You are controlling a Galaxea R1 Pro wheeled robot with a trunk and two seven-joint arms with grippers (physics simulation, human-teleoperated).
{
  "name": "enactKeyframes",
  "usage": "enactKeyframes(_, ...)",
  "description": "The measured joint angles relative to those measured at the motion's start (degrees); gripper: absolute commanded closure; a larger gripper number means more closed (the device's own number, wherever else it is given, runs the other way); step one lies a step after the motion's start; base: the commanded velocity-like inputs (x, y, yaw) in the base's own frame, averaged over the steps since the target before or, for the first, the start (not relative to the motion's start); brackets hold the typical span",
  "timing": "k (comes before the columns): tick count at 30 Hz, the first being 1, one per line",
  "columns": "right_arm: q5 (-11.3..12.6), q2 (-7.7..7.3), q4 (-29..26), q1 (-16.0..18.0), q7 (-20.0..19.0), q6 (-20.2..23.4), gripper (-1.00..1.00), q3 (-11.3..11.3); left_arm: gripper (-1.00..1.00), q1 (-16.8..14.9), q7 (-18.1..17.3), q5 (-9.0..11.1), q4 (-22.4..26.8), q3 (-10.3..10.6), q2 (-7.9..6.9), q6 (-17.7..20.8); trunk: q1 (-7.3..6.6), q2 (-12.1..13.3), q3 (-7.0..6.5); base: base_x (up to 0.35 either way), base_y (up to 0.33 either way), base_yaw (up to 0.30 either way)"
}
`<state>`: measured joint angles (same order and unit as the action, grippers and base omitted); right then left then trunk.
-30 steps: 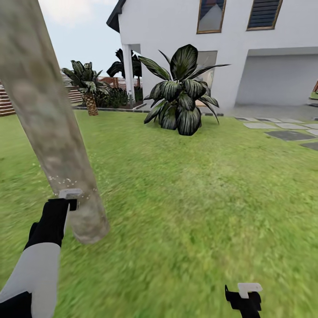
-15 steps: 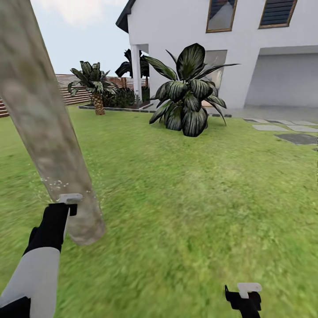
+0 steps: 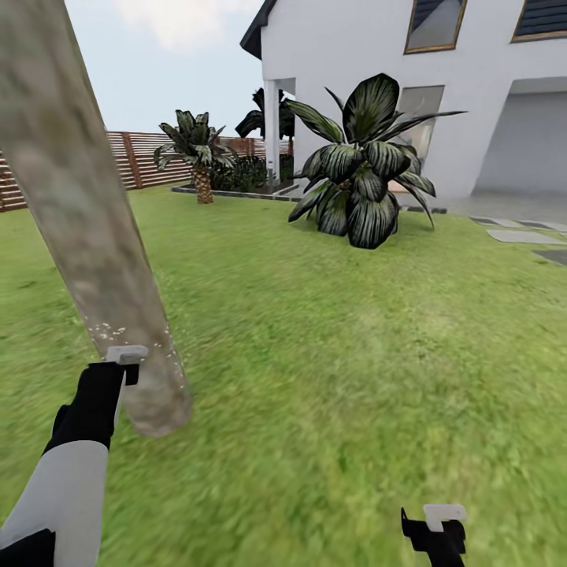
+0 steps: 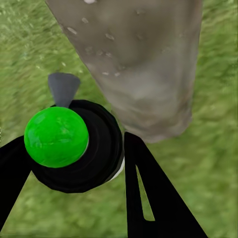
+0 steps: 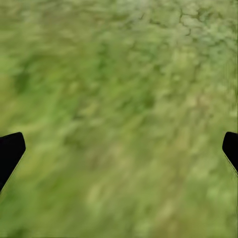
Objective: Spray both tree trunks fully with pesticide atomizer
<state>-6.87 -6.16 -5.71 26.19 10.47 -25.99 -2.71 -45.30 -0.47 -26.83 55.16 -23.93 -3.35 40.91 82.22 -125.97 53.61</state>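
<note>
So I'm keeping the pesticide atomizer [image 4: 74, 146] right up beside the tree trunk [image 3: 94, 236], nozzle aimed at the bark low down, since that's where the white pesticide [image 3: 118, 327] specks are landing. My left gripper [image 4: 69, 198] jaws are clamping around the bottle's black body, green cap poking out. Right gripper [image 5: 119, 148] is just idling low over the lawn [image 3: 354, 354], jaws spread wide, holding nothing

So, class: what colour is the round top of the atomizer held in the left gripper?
Bright green; the atomizer shows it best in the left wrist view, held by the left gripper.
</note>
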Motion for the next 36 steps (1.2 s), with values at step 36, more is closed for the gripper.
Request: enactKeyframes(36, 0.0, -0.01, -0.05, -0.02, 0.0, 0.0, -1.0, 0.0, 1.0, 4.69, -0.03, 0.28, -0.23, -0.53, -0.06, -0.26, 0.04, 0.01, 0.01, 0.082, -0.225, 0.013)
